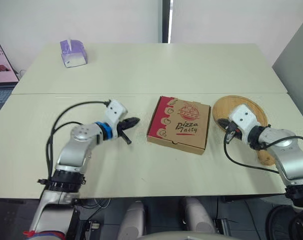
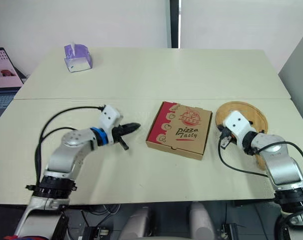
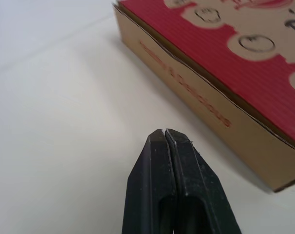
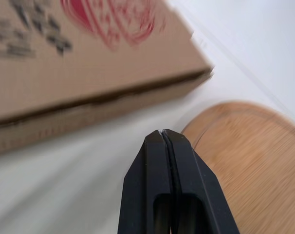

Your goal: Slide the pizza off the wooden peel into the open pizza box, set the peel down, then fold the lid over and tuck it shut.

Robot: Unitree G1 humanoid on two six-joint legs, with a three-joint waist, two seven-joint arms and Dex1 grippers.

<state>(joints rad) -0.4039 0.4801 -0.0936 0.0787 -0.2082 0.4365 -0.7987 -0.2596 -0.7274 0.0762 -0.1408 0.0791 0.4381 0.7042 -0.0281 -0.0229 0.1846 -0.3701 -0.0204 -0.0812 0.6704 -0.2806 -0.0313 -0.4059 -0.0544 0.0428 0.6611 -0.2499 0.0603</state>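
Note:
The pizza box (image 1: 179, 123) lies closed on the table, its red and brown lid printed "Pizza Tasty". Just to its right rests the round wooden peel (image 1: 251, 107), bare of pizza, its handle (image 1: 265, 157) pointing toward the near edge. My right gripper (image 1: 227, 132) is shut and empty, hovering over the peel's left rim next to the box; the right wrist view shows its fingertips (image 4: 169, 139) pressed together above the wood (image 4: 254, 156). My left gripper (image 1: 135, 120) is shut and empty, a short gap left of the box, pointing at its side wall (image 3: 201, 102).
A purple tissue box (image 1: 73, 53) stands at the far left of the back table. A laptop (image 1: 1, 70) sits off the left edge. Two cream tables (image 1: 141, 170) meet along a seam behind the box.

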